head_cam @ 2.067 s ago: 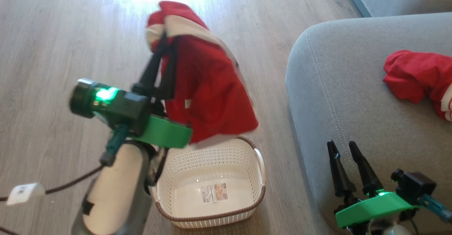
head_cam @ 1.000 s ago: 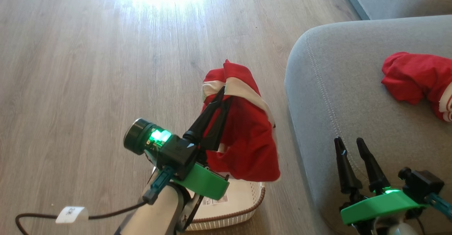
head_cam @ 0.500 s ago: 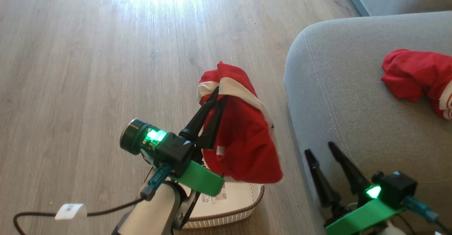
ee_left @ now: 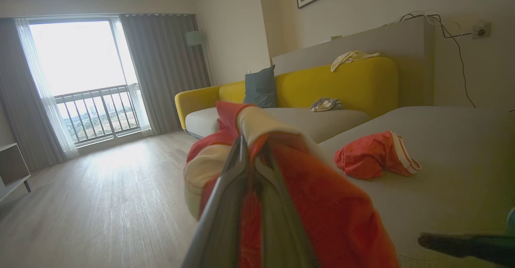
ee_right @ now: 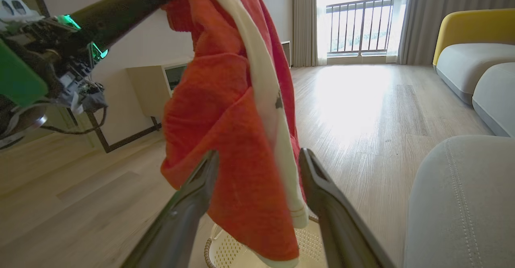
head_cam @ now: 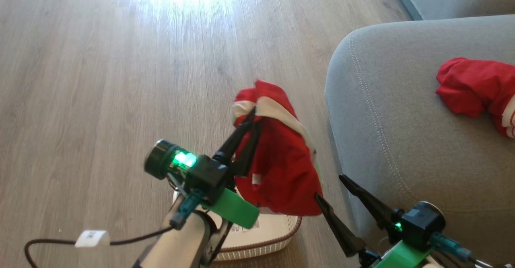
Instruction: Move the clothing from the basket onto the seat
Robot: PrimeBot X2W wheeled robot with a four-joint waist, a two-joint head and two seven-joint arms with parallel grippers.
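Hanging from the left gripper (head_cam: 254, 118), a red garment (head_cam: 281, 167) droops in the air above the basket (head_cam: 281, 240). Its white trim is folded over the top, where the two dark fingers are pinched together on the cloth. The basket sits on the wood floor (head_cam: 100, 79) just beside the rounded corner of the grey seat (head_cam: 402, 119), and most of it is covered by the left forearm and the hanging fabric. A second red garment (head_cam: 470, 85) lies crumpled on the seat cushion, well apart from the basket, with a striped band showing at its right end. The right gripper (head_cam: 329, 186) reaches in from the lower right with its fingers spread wide, tips pointing at the lower hem of the hanging garment. In the right wrist view the cloth hangs between and beyond the two spread fingers, with the basket's perforated wall below. The tips seem to stop just short of the fabric, though I cannot be sure of contact. In the left wrist view a yellow sofa (ee_left: 342, 83) stands behind the seat.
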